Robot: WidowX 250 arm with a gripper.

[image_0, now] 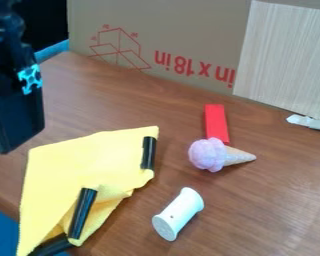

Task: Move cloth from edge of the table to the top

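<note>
The black gripper (14,107) hangs at the upper left of the camera view, behind and to the left of the cloth in the picture. A yellow cloth (76,162) lies spread on the left front part of the table, folded and bunched at its lower right. Its lower left side runs along the table's edge, beside a blue area. Dark bar-shaped pieces (148,152) show against the cloth: one at its right side, others near its lower folds. I cannot tell whether they are loose objects.
Right of the cloth, a white spool-like cylinder (178,214) lies on the brown table (269,200). A toy ice cream cone (209,154) touches or nearly touches a red block (216,123). A cardboard panel (183,30) stands behind; a whitish object (309,122) lies far right.
</note>
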